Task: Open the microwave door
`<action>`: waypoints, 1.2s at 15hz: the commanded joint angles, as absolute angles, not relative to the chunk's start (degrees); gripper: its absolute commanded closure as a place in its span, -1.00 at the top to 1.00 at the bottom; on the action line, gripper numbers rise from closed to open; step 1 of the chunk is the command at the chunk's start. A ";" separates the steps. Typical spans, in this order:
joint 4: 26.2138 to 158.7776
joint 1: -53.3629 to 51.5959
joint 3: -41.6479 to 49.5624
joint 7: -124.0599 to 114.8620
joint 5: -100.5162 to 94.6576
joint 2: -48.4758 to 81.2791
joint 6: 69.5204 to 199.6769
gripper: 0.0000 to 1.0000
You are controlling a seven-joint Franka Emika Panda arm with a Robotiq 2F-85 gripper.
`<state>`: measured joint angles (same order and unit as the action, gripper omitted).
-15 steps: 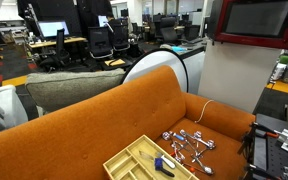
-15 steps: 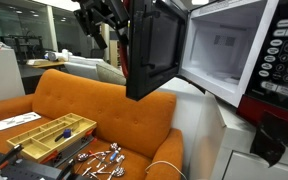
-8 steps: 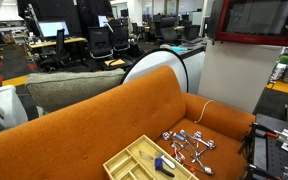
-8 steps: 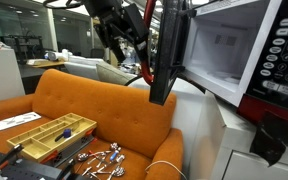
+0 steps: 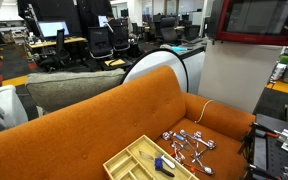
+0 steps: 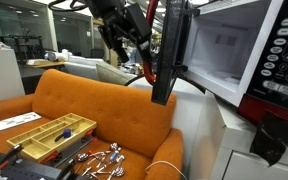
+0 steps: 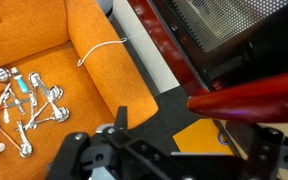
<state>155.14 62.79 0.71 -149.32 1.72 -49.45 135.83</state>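
One second has swung the microwave door (image 6: 167, 50) from half open to nearly square with the microwave (image 6: 239, 55), hinged at the front edge opposite the keypad (image 6: 280, 50). The gripper (image 6: 124, 35) hangs at the door's red handle, but I cannot tell its spread. The task looks essentially done.

1. I'm seeing the microwave door (image 5: 256, 20) showing glossy dark glass in a smooth red frame.
2. I'm reading the sofa (image 5: 104, 115) as matt orange cloth.
3. The tray (image 5: 124, 147) is looking like pale wood, and the fittings (image 5: 189, 143) are gleaming like metal.
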 commanded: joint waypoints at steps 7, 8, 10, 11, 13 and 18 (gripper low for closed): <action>153.30 60.92 2.01 -141.88 -0.17 -58.97 120.97 1.00; 153.23 59.26 2.94 -139.93 0.33 -60.17 118.78 1.00; 152.67 56.21 4.47 -136.22 0.65 -61.47 114.38 1.00; 151.95 55.12 5.05 -134.50 0.70 -61.32 111.98 1.00; 152.85 56.86 3.81 -136.77 -0.12 -61.06 114.11 1.00; 152.64 55.29 4.61 -135.75 -0.01 -61.14 113.48 1.00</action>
